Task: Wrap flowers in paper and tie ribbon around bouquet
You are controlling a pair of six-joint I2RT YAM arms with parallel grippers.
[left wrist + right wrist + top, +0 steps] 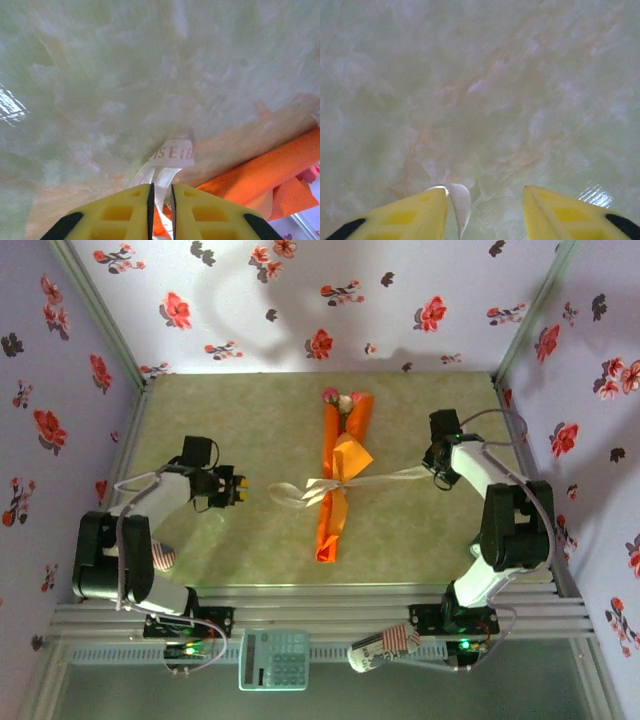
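— How far along?
— Wrapped: the bouquet (338, 475) lies mid-table, roses (343, 400) toward 12 o'clock, ribbon (321, 490) seemingly knotted round it. The left gripper (161, 186) is short of its 9 o'clock tail; the right gripper (485, 189) gapes at 3 o'clock — tightening remains, I'd judge.

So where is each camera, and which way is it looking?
Top camera: above and behind, looking down on the table, bouquet and ribbon; left arm and right arm show.
Left wrist camera: on the left arm, facing the table; the left claw is slightly open, short of the ribbon, beside orange paper.
Right wrist camera: on the right arm, facing the table; the open right claw shows.
Shared: all three see the ribbon.
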